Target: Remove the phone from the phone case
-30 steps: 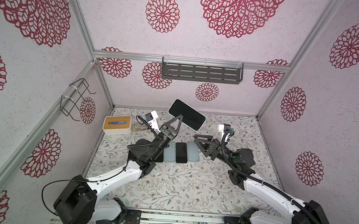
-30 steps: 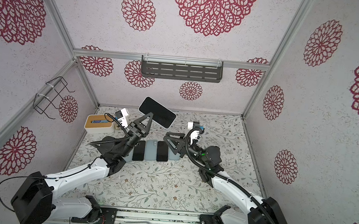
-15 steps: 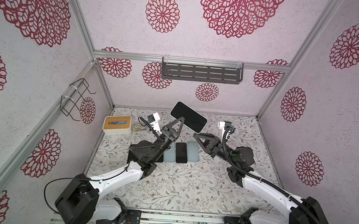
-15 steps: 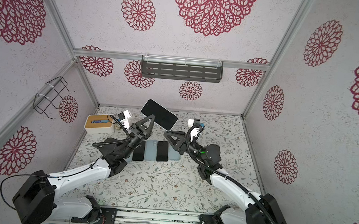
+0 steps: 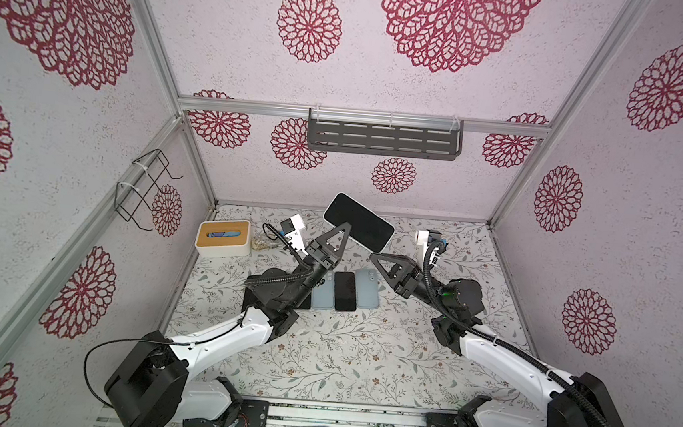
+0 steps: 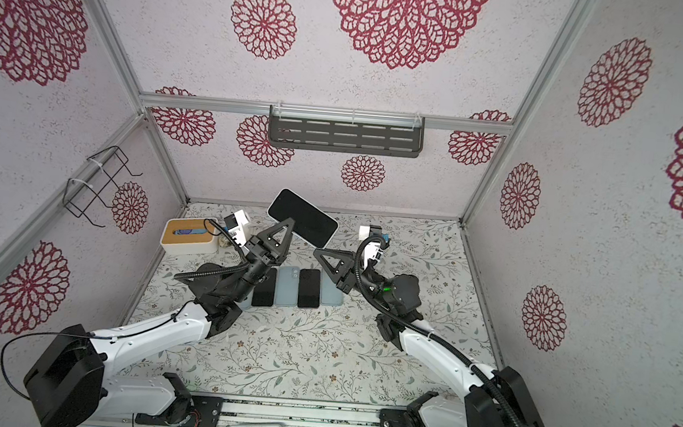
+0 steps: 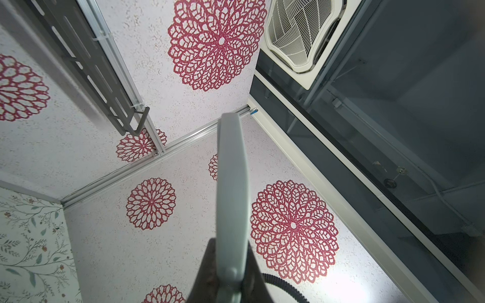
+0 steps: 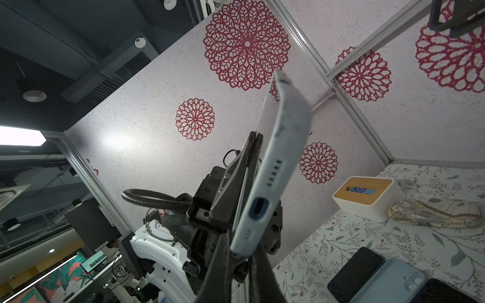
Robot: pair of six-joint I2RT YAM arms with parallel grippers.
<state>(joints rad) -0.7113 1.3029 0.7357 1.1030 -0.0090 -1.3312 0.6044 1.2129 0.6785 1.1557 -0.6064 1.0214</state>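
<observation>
Tissue box (image 5: pixel 223 239) is seen far left. Phone (image 5: pixel 362 223), seated in its pale phone case (image 8: pixel 283 136), is held raised over table (image 5: pixel 333 355) centre: left gripper (image 5: pixel 346 225) is clamped on the case's left edge, right gripper (image 5: pixel 372 255) pinched narrowly on its near-right corner.

Setting: robot lab test cell. Booth of aluminium frame (image 5: pixel 364 117) with papered walls (image 5: pixel 237 39), red flower print; table (image 5: pixel 340 360) under floral cover. Two arms bolted to a rail (image 5: pixel 349 411) at the front edge. Wrist views look past the booth: bare dark ceiling (image 8: pixel 65 39), ceiling air vent (image 7: pixel 301 34), strip lamp (image 8: pixel 21 136), lit monitor (image 8: pixel 94 261).
</observation>
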